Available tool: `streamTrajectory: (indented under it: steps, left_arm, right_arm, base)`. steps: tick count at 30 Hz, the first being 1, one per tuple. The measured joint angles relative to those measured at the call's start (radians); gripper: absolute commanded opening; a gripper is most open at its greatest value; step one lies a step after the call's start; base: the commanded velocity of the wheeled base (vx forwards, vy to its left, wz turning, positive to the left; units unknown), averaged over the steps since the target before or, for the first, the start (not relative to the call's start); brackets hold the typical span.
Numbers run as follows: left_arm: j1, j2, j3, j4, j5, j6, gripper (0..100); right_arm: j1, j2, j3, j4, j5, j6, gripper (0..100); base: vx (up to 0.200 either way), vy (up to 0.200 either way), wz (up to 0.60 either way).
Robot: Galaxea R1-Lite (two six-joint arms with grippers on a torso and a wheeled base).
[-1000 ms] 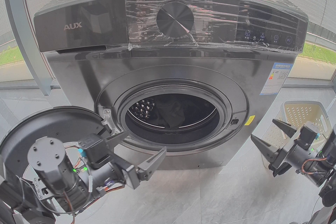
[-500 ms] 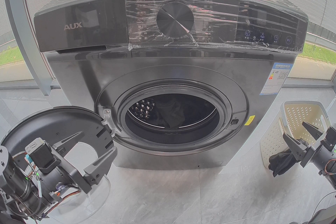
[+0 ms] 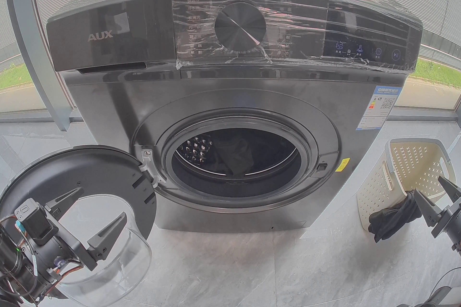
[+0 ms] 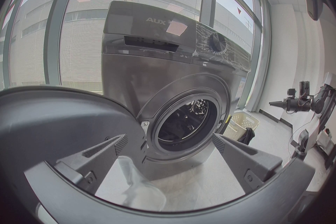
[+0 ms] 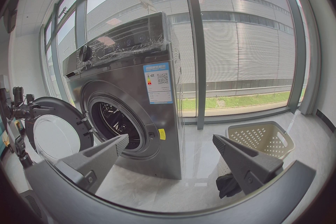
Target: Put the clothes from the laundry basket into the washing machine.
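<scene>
Right gripper (image 3: 427, 185) fingers spread wide, empty, just beside the dark garment (image 3: 391, 219) hanging over the laundry basket (image 3: 417, 142) front lip, right of the washing machine (image 3: 115, 101). Left gripper (image 3: 102, 202) likewise wide and empty, by the open door (image 3: 86, 166). Best bet: pinch a thick fold, lift clear of the rim, and push deep into the drum (image 3: 235, 161).

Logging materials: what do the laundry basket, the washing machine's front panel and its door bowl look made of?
Laundry basket: cream moulded plastic, matte, by its perforated walls and rounded rim. Front panel: dark grey semi-gloss, probably painted metal, showing soft reflections. Door bowl: clear and glossy, glass or plastic; the floor shows through.
</scene>
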Motion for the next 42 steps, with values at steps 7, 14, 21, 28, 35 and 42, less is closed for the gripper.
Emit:
streamTrajectory:
  steps: [7,14,21,28,35,42]
  left_arm:
    - [0.004,-0.118,0.000,0.132,0.005,0.013,100]
    - [0.013,-0.278,0.000,0.312,0.008,0.048,100]
    - [0.067,-0.459,0.000,0.468,0.007,0.062,100]
    - [0.182,-0.642,0.000,0.615,-0.002,0.066,100]
    - [0.310,-0.851,0.000,0.859,-0.063,0.067,100]
    - [0.381,-0.973,0.000,0.982,-0.104,0.066,100]
  right_arm:
    - [-0.024,-0.106,0.000,0.096,0.000,-0.012,100]
    - [-0.050,-0.231,0.000,0.204,0.000,-0.021,100]
    - [-0.068,-0.399,0.000,0.348,0.001,-0.023,100]
    - [-0.095,-0.576,-0.005,0.518,0.004,-0.024,100]
    - [-0.122,-0.760,-0.008,0.682,0.031,-0.038,100]
    - [-0.149,-0.838,-0.001,0.763,-0.035,-0.091,100]
  base:
    - [-0.200,0.000,0.00]
    - [-0.200,0.000,0.00]
    - [-0.200,0.000,0.00]
    - [-0.114,0.000,0.00]
    - [0.000,0.000,0.00]
    - [0.000,0.000,0.00]
